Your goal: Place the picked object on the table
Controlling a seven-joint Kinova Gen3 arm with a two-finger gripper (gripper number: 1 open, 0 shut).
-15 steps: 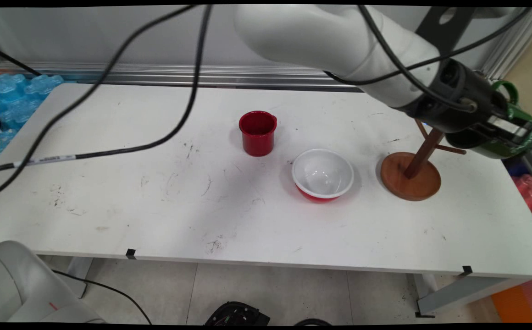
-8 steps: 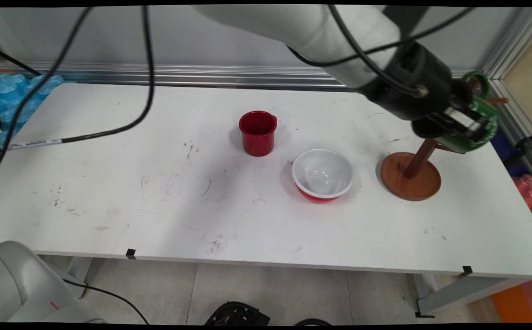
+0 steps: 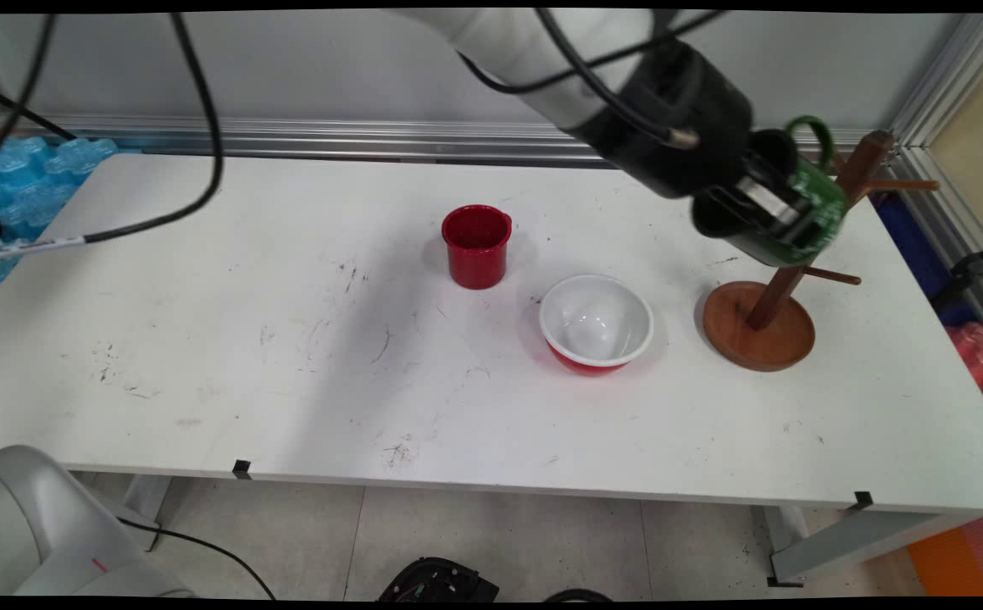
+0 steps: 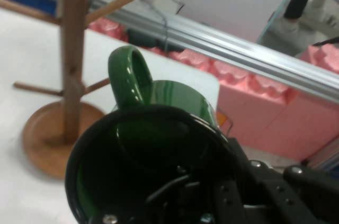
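The hand is clamped on a green mug, one finger inside its rim, holding it in the air just beside the wooden mug tree. Left of the tree on the worktop sit a white-lined red bowl and a red cup.

White rounded arm ends in a black wrist, black cables looping off it.

Red cup, red-and-white bowl, wooden mug tree on white table.
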